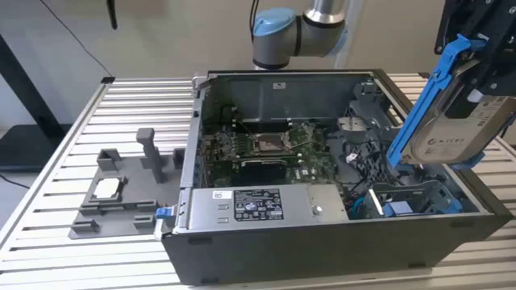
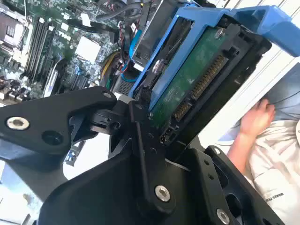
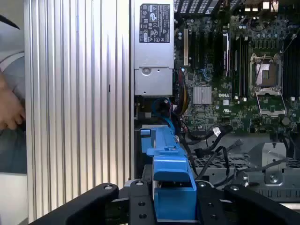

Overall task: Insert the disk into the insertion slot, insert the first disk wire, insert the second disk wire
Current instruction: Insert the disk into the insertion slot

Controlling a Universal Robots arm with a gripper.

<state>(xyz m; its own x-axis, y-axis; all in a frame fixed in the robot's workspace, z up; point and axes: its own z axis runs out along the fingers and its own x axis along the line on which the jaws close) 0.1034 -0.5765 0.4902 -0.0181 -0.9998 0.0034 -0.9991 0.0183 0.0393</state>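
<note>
The gripper [image 2: 171, 133] clamps the disk [image 2: 187, 89], green circuit board [image 2: 202, 60] showing; blue carrier [image 2: 206, 18] frames it; motherboard [image 2: 47, 42] beyond; a person's hand [image 2: 255, 119] past the disk.

Counted on site: one open computer case [image 1: 322, 248]; one disk [image 1: 455, 136] in one blue carrier frame [image 1: 426, 96]; one grey power-supply box [image 1: 258, 205]; one motherboard [image 1: 270, 154] with one processor socket [image 3: 265, 75]; one robot arm [image 1: 298, 30]; one gripper [image 3: 171, 201]; one grey fixture plate [image 1: 96, 223] with one tall post [image 1: 147, 151]; one hand [image 2: 255, 119].
</note>
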